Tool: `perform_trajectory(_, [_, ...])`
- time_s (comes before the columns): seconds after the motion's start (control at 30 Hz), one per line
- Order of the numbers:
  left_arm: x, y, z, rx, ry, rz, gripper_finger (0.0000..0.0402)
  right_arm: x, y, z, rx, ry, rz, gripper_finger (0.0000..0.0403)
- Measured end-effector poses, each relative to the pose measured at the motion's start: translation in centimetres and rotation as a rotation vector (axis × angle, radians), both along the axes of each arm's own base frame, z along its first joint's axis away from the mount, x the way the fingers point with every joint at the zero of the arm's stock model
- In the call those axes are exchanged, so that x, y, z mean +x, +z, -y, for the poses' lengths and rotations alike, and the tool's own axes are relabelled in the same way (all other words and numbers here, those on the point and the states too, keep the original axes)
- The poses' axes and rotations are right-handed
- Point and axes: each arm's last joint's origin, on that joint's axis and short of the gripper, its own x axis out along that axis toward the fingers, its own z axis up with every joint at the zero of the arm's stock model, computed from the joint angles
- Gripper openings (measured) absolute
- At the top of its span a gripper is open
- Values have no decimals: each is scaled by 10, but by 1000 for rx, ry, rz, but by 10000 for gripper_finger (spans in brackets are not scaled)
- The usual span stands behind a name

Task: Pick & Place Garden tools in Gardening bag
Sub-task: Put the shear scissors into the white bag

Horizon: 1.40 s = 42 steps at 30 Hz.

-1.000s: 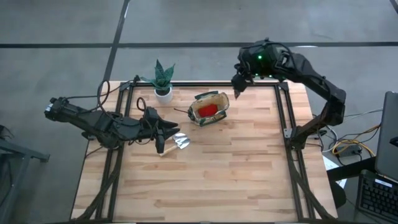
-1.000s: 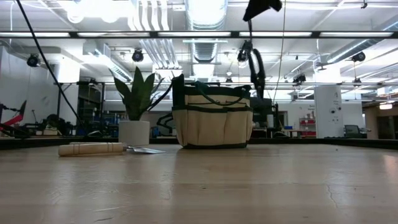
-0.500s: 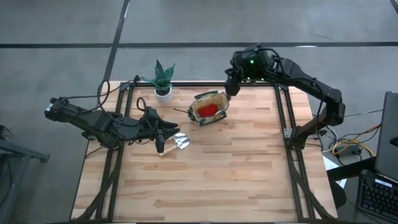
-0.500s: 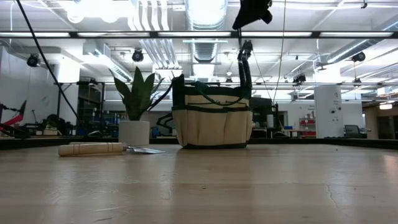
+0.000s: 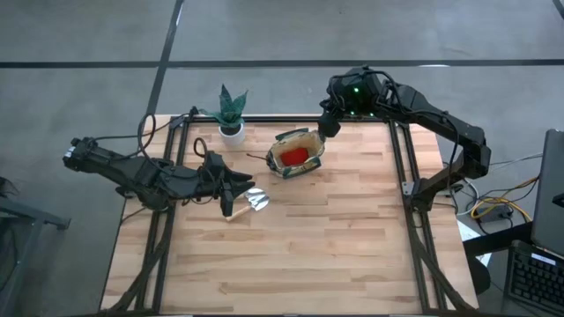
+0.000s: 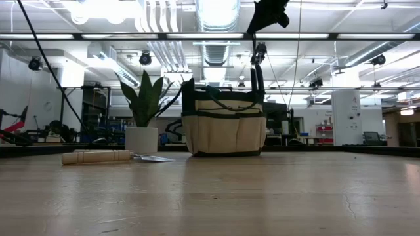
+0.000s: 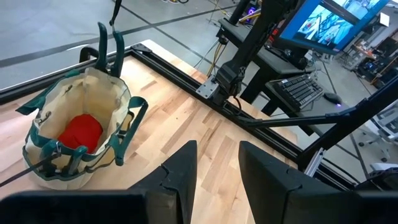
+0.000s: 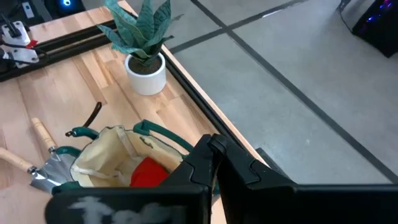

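Note:
The tan gardening bag [image 5: 298,151] with green trim stands at the table's far middle, and the red soft item [image 5: 294,155] lies inside it. My right gripper [image 5: 327,126] is above the bag's right rim, shut on dark-handled pruning shears [image 6: 258,69] that hang below it. The shears also show in the left wrist view [image 7: 109,45]. A wooden-handled trowel [image 5: 234,206] with a silver head [image 5: 257,201] lies flat on the table left of the bag. My left gripper [image 5: 244,186] is open and empty just beside the trowel. A second wooden handle [image 8: 12,157] shows in the right wrist view. My right gripper pinches the shears' thin upper end [image 6: 255,38] from above, fingers pointing down. The shears hang upright below the fingers, clear of the table. Their two handles [image 7: 102,46] point down and reach the bag's right rim. In the right wrist view my own fingers hide the contact.
A green plant in a white pot [image 5: 231,126] stands at the far edge, left of the bag. A dark slender thing [image 8: 93,116] sticks out from the bag's left side, above the table. Black frame rails [image 5: 401,167] run along the table's sides. The near half of the wooden table [image 5: 300,255] is bare.
My right gripper has gone toward the table's left edge with the shears, from beyond the bag's right side to above its right rim. The shears stay hanging upright. For the last half second it has kept nearly still.

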Motion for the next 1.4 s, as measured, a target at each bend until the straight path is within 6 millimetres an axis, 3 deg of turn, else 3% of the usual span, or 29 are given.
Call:
perform_trajectory(0.43, [0, 0, 0, 1, 2, 0, 122, -5, -15, -1, 32, -65, -29, 8])
perform_trajectory(0.73, [0, 0, 0, 5, 1, -1, 122, -12, -22, -5, 58, -73, 59, 8])
perform_trajectory(1.13, [0, 0, 0, 2, 3, 1, 122, 0, -51, -5, 161, -40, 116, 8])
perform_trajectory(1.4, [0, 0, -1, 1, 5, 2, 122, 11, -53, -12, 228, 53, 227, 8])
